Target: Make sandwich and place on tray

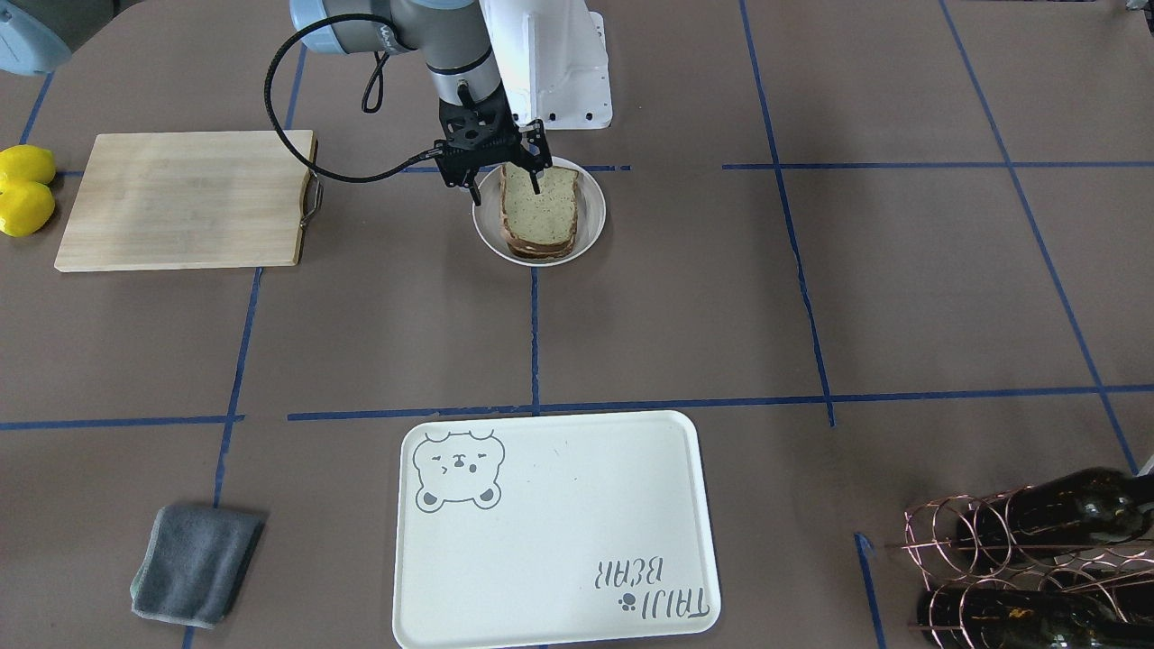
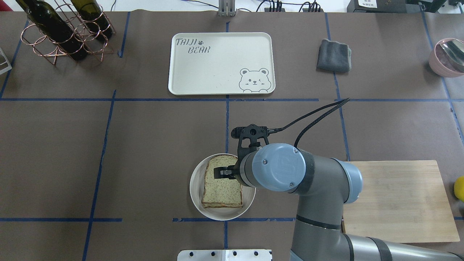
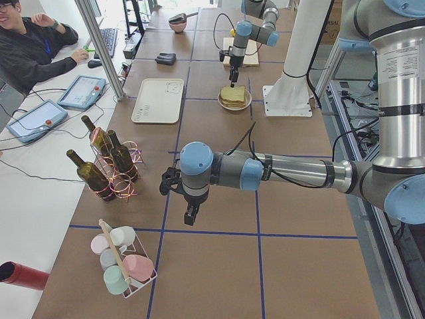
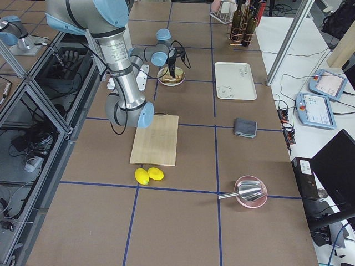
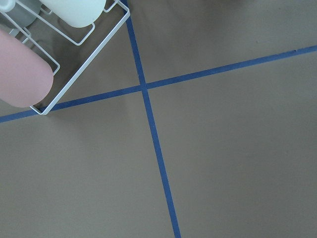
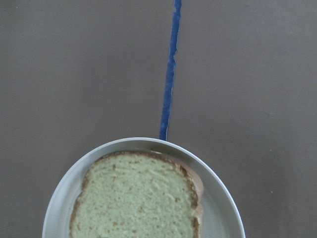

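Observation:
The sandwich is a stack of speckled tan bread slices on a round white plate. It also shows in the overhead view and the right wrist view. No egg shows. My right gripper hangs open and empty just over the slice's cutting-board-side edge, one finger on each side. The cream bear tray lies bare across the table, also in the overhead view. My left gripper hovers over bare table far from the plate. It is open.
A wooden cutting board and two lemons lie on my right side. A grey cloth and a copper bottle rack flank the tray. A pink bowl sits far right. A wire cup rack stands near my left gripper.

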